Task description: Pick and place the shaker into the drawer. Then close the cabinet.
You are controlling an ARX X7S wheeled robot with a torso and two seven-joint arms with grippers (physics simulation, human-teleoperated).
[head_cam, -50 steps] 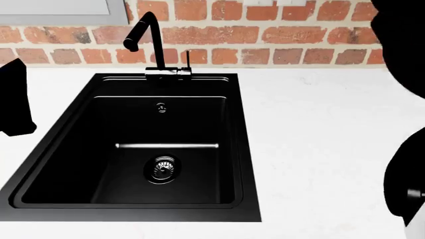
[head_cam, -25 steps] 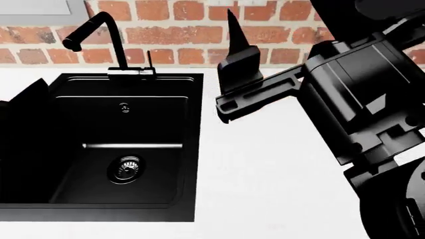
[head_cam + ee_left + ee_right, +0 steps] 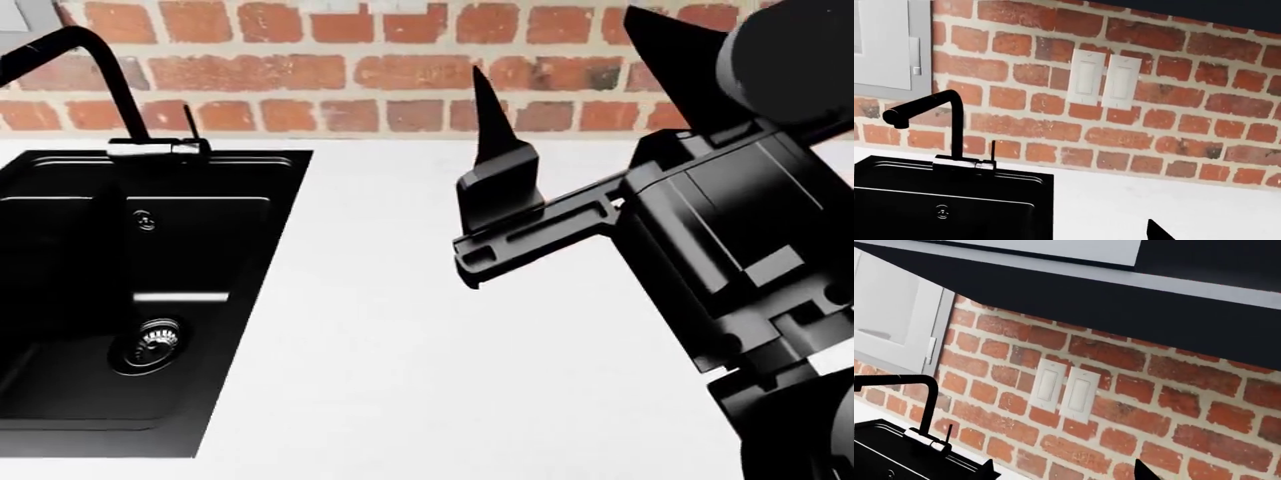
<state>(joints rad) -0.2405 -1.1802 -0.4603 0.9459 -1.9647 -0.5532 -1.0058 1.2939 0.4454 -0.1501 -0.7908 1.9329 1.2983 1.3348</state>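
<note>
Nowhere is the shaker seen, nor the drawer. Right gripper (image 3: 567,130) is raised over the white surface (image 3: 400,350), fingers spread, empty (left's state cannot be told). Presumably light, rigid, slippery; best taken mid-body.

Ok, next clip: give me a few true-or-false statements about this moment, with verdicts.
The sink is black. True.
A shaker stands on the counter. False: no shaker shows in any view.
Two white switches sit side by side on the brick wall. True.
The faucet is chrome. False: it is black.
The right jaws grip something. False: they stand apart, empty.
</note>
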